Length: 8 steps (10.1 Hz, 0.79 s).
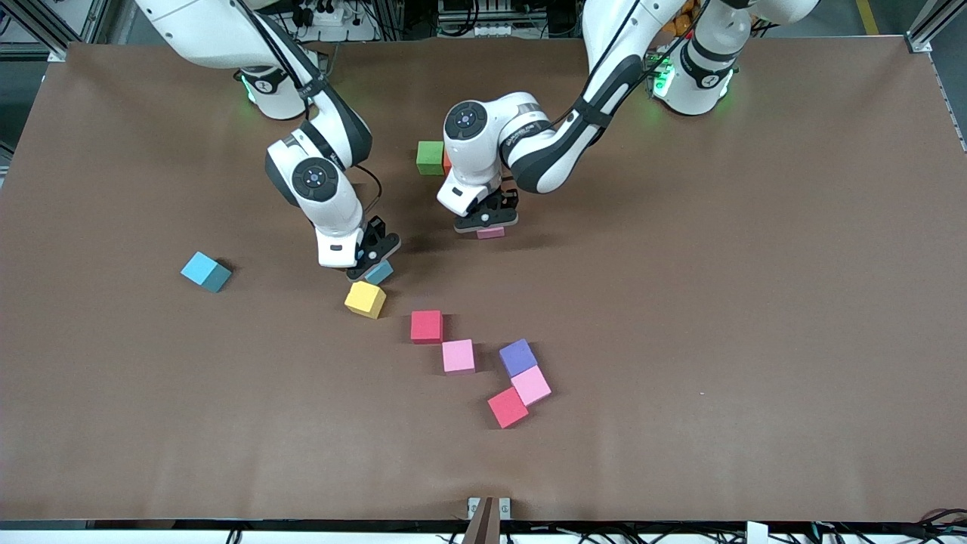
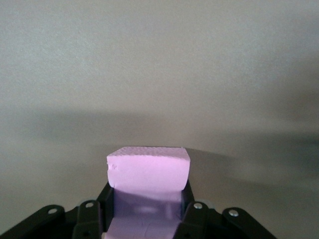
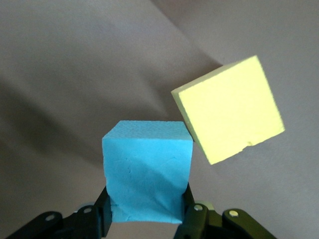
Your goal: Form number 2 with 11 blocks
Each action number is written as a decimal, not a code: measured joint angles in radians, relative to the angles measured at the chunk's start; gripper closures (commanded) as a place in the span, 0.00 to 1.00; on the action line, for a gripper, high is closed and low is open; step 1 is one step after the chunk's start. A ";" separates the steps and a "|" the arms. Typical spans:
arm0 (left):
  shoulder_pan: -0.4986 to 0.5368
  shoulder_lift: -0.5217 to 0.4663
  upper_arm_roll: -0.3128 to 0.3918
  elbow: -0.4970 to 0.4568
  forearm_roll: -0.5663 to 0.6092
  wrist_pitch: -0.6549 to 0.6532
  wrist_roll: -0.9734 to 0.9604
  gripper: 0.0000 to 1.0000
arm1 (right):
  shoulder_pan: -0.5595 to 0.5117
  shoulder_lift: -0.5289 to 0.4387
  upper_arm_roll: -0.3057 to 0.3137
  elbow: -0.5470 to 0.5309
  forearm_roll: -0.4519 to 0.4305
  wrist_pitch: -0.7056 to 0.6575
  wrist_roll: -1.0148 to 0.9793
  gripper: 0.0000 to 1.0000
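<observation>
Left tool (image 1: 488, 224) pinching pink block (image 2: 148, 172); right tool (image 1: 370, 266) pinching light blue block (image 3: 147, 169) beside yellow block (image 1: 366, 299).

Eleven matte cubes lie scattered; no digit is formed. A pink block (image 1: 490, 233) sits pinched in the left gripper (image 1: 487, 221), a light blue block (image 1: 379, 272) in the right gripper (image 1: 372, 264). At that blue cube's 7 o'clock lies a tilted yellow block (image 1: 366, 299). A red block (image 1: 427, 326) has a second pink block (image 1: 458, 356) at its 4 o'clock.
</observation>
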 measured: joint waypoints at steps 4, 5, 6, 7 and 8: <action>-0.017 0.001 -0.001 0.000 0.000 0.001 -0.001 1.00 | -0.001 -0.016 0.000 0.000 -0.001 -0.003 -0.205 1.00; -0.020 0.003 -0.001 0.000 0.000 0.001 -0.001 1.00 | -0.001 -0.016 0.000 0.000 -0.001 -0.003 -0.226 1.00; -0.023 0.006 -0.001 0.000 0.000 0.001 -0.001 1.00 | -0.001 -0.016 0.001 0.000 -0.001 -0.003 -0.235 1.00; -0.025 0.009 -0.001 0.000 0.000 0.001 -0.001 1.00 | -0.001 -0.016 0.002 0.000 -0.001 -0.003 -0.242 1.00; -0.028 0.011 -0.001 0.000 0.000 0.001 -0.001 1.00 | -0.001 -0.016 0.002 -0.001 -0.001 -0.003 -0.246 1.00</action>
